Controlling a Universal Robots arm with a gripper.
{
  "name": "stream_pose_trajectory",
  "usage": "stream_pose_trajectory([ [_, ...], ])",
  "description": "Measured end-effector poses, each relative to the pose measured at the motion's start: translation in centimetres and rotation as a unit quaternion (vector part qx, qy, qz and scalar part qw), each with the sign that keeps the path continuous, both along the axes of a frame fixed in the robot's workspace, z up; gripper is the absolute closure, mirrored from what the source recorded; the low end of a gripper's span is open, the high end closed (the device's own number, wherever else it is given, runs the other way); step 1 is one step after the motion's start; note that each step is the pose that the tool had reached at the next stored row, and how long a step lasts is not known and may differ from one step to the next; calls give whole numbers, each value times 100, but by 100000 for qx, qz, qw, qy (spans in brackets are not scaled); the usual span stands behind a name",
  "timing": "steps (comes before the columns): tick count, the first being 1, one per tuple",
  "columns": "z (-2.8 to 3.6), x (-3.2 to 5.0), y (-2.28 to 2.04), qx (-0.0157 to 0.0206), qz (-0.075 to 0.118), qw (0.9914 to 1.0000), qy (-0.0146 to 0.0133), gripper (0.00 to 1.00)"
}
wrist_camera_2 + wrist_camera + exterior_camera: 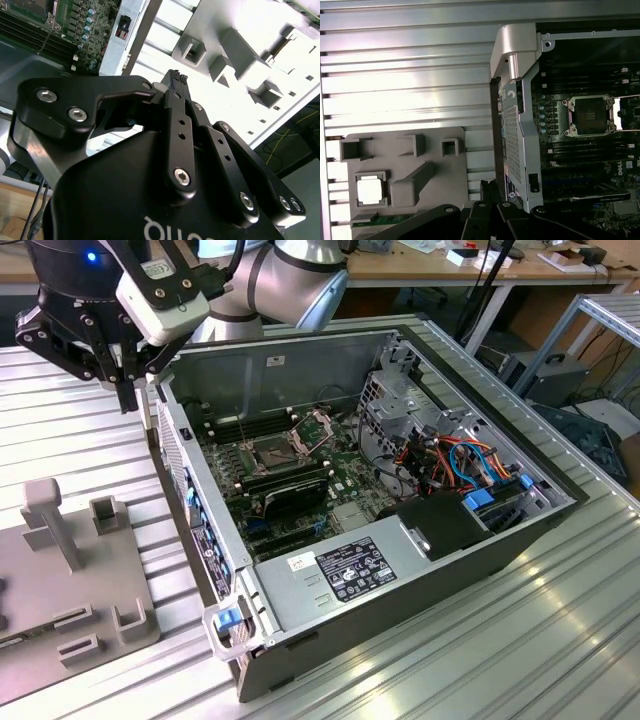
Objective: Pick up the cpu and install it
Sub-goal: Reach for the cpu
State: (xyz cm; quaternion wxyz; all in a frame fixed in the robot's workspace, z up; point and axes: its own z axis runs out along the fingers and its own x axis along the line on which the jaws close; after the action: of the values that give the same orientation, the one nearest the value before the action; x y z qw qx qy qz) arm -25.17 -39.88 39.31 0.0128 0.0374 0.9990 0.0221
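On ribbed metal counter (60, 425), gripper (127, 398) clenched on nothing at the exterior view's upper left, just beside open computer case (300, 360), cpu (370, 190) sitting in grey tray (435, 145).

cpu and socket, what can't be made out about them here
- cpu, first wrist view: orientation mark too small to tell.
- socket, first wrist view: pins too small to tell.
- tray, exterior view: cut off by that view's left edge.
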Motion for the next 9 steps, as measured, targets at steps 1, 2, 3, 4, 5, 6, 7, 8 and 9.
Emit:
stream_pose_trajectory([
  [1,0,0,0,2,4,100000,0,89],
  [2,-1,-2,0,6,-3,100000,-5,89],
  [3,-1,-7,0,4,-9,100000,-6,89],
  [4,-1,-12,0,4,-12,100000,-1,89],
  [5,-1,-18,0,2,-5,100000,0,89],
  [6,-2,-24,0,5,-2,100000,-2,89],
  [7,-2,-32,0,0,-2,100000,0,89],
  [8,-3,-37,0,5,-3,100000,-5,89],
  [9,-3,-40,0,4,1,100000,-4,89],
])
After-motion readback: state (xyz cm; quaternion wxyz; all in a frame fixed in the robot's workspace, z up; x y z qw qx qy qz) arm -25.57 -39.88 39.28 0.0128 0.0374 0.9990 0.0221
